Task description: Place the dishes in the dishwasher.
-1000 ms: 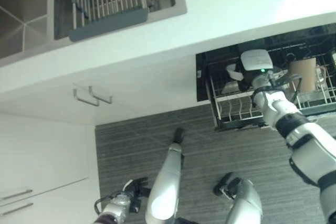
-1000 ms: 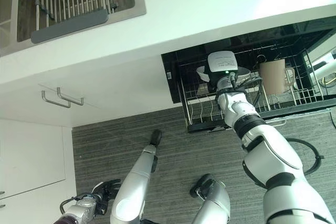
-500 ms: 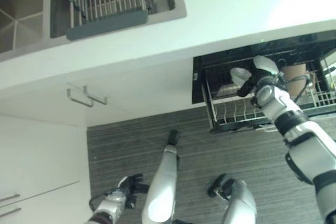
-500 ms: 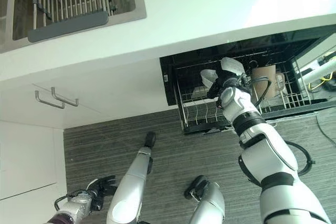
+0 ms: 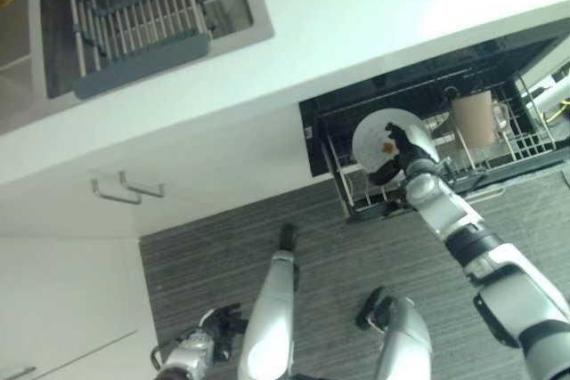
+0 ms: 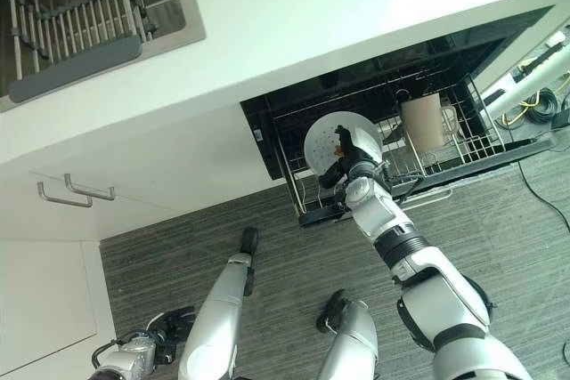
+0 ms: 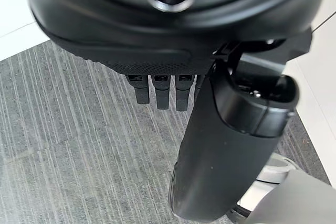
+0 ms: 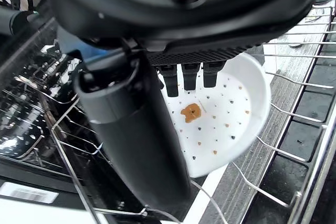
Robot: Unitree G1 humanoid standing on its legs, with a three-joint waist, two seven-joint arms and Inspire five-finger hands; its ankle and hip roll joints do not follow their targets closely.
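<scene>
Right hand (image 6: 349, 166), centre right, open over a round white patterned plate (image 6: 327, 143) in the wire dishwasher rack (image 6: 445, 153); left hand (image 5: 212, 334), lower left, fingers relaxed.

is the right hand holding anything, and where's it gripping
The right hand holds nothing and grips nowhere; it is open at the white plate in the dishwasher rack. The left hand holds nothing.

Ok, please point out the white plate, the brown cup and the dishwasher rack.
white plate (image 6: 324, 141), right eye view, its face.
brown cup (image 5: 473, 119), left eye view, its side.
dishwasher rack (image 6: 469, 142), right eye view, bare wires.
</scene>
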